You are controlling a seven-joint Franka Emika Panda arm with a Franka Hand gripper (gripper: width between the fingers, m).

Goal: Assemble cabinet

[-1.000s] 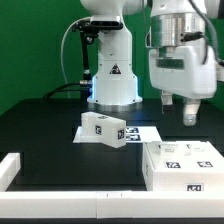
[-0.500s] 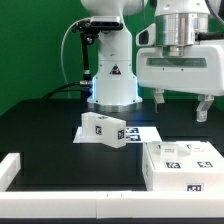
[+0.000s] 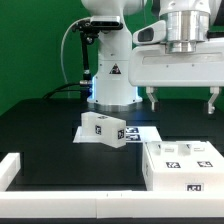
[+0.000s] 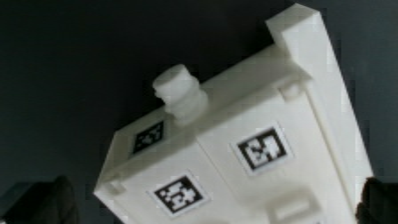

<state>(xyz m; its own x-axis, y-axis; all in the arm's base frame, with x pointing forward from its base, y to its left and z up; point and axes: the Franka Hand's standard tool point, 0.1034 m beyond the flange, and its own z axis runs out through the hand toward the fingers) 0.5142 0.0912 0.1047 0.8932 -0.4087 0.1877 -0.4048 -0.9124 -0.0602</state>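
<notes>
Fingers (image 3: 152,98) are standing wide apart and empty; we are seeing the cabinet box (image 3: 185,160) below them, untouched.

two cabinet parts are in view, not joined.

box shell (image 3: 185,160): white plastic, broad and low, lying flat on the dark tabletop (image 3: 40,130) at the exterior view's lower right. its top face carries several black-and-white square tags; one more tag shows on the front face. in the wrist view the box shell (image 4: 249,130) shows two tags on its broad face, one on the adjoining side face, and a small raised tab (image 4: 175,85) at one edge.

small block (image 3: 105,129): white, oblong, tagged on the camera-facing side. it stands on the marker board (image 3: 148,131), near the box shell but apart from it.
</notes>
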